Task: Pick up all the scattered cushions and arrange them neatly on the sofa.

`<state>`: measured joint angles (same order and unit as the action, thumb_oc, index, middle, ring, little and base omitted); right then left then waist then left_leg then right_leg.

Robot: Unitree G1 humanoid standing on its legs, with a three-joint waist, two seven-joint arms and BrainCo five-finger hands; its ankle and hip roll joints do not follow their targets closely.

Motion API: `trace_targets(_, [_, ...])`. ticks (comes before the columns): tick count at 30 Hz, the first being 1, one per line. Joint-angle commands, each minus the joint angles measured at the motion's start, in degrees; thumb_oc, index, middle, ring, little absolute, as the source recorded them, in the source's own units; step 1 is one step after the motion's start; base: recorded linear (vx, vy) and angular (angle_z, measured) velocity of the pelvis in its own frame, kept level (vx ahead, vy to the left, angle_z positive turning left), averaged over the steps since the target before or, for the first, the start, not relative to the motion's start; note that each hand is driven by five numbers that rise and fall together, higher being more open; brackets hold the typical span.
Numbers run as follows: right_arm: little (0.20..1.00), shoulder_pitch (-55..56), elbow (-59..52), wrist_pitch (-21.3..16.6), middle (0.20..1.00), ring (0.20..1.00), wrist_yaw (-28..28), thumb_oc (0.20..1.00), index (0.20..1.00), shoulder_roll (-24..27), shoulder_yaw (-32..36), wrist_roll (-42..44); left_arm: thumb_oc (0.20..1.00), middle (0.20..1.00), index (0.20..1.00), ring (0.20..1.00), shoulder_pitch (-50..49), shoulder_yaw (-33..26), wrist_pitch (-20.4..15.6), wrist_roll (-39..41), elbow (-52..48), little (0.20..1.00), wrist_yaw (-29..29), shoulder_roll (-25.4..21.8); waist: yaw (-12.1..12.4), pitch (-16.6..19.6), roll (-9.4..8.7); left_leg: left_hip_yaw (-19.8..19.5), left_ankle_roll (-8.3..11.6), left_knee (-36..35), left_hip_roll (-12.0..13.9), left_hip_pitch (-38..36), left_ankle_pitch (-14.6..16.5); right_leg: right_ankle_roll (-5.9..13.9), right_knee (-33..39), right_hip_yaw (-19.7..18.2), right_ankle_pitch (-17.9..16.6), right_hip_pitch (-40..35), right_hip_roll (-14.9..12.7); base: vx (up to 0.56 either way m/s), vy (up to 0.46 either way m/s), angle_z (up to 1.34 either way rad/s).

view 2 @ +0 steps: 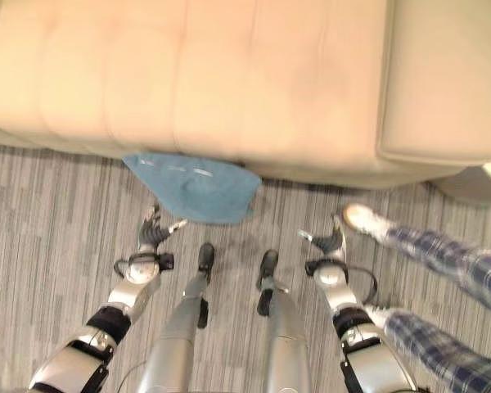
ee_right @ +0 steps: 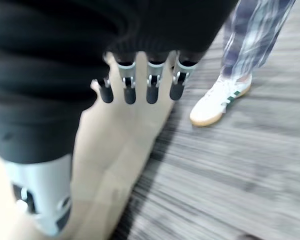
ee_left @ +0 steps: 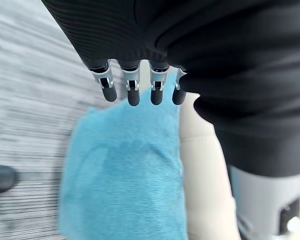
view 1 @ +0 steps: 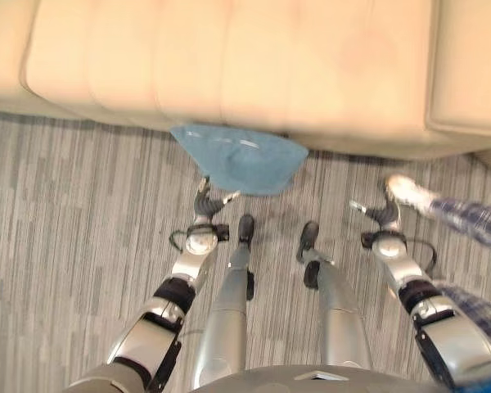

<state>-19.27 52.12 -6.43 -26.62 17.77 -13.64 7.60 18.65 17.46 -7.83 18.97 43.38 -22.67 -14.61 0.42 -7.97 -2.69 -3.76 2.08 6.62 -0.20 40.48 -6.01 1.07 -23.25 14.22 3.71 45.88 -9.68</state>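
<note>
A blue cushion (view 1: 241,158) stands on the carpet against the front of the beige sofa (view 1: 229,57), leaning upright against it. My left hand (view 1: 205,202) hovers just short of the cushion's near corner, fingers straight and holding nothing; its fingers (ee_left: 133,90) point at the cushion (ee_left: 125,170) in the left wrist view. My right hand (view 1: 382,214) hangs open over bare carpet to the right, well away from the cushion, its fingers (ee_right: 151,87) straight before the sofa's front (ee_right: 115,155).
A person in plaid trousers (view 2: 442,254) and white shoes (view 1: 407,191) stands close to my right hand. The sofa's armrest (view 2: 442,82) rises at the right. Grey striped carpet (view 1: 74,213) spreads out to the left.
</note>
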Motion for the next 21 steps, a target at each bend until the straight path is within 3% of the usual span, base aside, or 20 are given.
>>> trace_targets(1, [1.0,-0.2,1.68,0.58,1.0,1.0,2.52,1.0,1.0,0.76,0.26,-1.8,1.0,1.0,1.0,1.0,1.92,-0.81,0.11,-1.99,4.54,1.0,2.77,0.06,0.21,-1.42,1.18,-0.69,1.9,-3.06,-0.05,-4.94,0.22,4.31,5.32,0.28,-5.31,-4.14,-0.46,0.01,0.0,0.06])
trace_targets(5, [1.0,5.2,6.59,1.9,1.0,1.0,5.23,1.0,1.0,0.15,1.35,-2.38,1.0,1.0,1.0,1.0,-4.31,-2.11,1.68,-4.39,12.15,1.0,5.47,0.25,0.3,-3.68,1.54,-0.43,2.55,-6.37,0.67,-18.51,0.65,3.65,10.49,1.34,-4.2,-19.24,1.19,0.07,-0.038,0.09])
trace_targets(8, [1.0,8.32,10.81,2.08,1.0,1.0,6.94,1.0,1.0,-0.54,1.89,-3.73,1.0,1.0,1.0,1.0,-8.51,-3.95,2.37,-6.67,18.04,1.0,7.45,0.97,-0.18,-4.11,1.03,0.23,3.21,-5.46,1.2,-24.14,1.62,2.91,16.0,1.77,-3.54,-29.45,3.07,0.08,-0.113,0.07])
trace_targets(12, [1.0,10.48,14.95,2.32,1.0,1.0,8.25,1.0,1.0,-1.02,2.41,-4.75,1.0,1.0,1.0,1.0,-11.36,-5.04,2.69,-8.45,21.52,1.0,8.84,1.51,-0.39,-3.5,0.46,2.91,3.67,-1.5,2.12,-25.81,3.02,2.48,19.07,2.27,-3.4,-35.33,3.84,0.07,-0.034,0.35])
trace_targets(15, [1.0,10.74,15.74,2.45,1.0,1.0,8.52,1.0,1.0,-1.09,2.43,-4.78,1.0,1.0,1.0,1.0,-11.96,-5.15,2.55,-8.15,22.24,1.0,9.19,1.96,-0.37,-2.86,0.14,2.33,3.32,-1.74,2.64,-25.93,2.52,2.88,20.12,1.68,-3.91,-36.49,3.87,0.12,0.093,0.05])
trace_targets(16, [1.0,11.33,16.14,2.73,1.0,1.0,8.84,1.0,1.0,-1.07,2.02,-5.1,1.0,1.0,1.0,1.0,-12.33,-5.21,2.5,-7.55,22.54,1.0,9.42,2.15,-0.24,-1.91,-0.22,2.28,3.03,-3.83,4.45,-25.61,1.22,3.49,21.08,0.94,-4.31,-37.93,3.47,0.1,0.118,-0.03])
trace_targets(19, [1.0,12.19,16.36,3.1,1.0,1.0,9.41,1.0,1.0,-1.16,2.55,-4.96,1.0,1.0,1.0,1.0,-12.67,-4.82,2.47,-8.19,22.99,1.0,9.54,2.3,0.02,-1.08,0.15,2.47,3.2,-6.31,5.64,-26.72,0.65,3.92,21.4,-0.1,-3.9,-39.77,3.68,0.18,0.201,0.04])
trace_targets(21, [1.0,13.03,16.74,3.19,1.0,1.0,10.28,1.0,1.0,-1.95,3.77,-4.72,1.0,1.0,1.0,1.0,-13.95,-4.47,2.99,-10.8,23.6,1.0,10.08,2.34,-0.49,0.91,0.45,2.36,3.14,-7.1,4.64,-30.27,1.64,4.99,22.44,-1.18,-3.98,-43.29,2.15,0.43,0.429,-0.17])
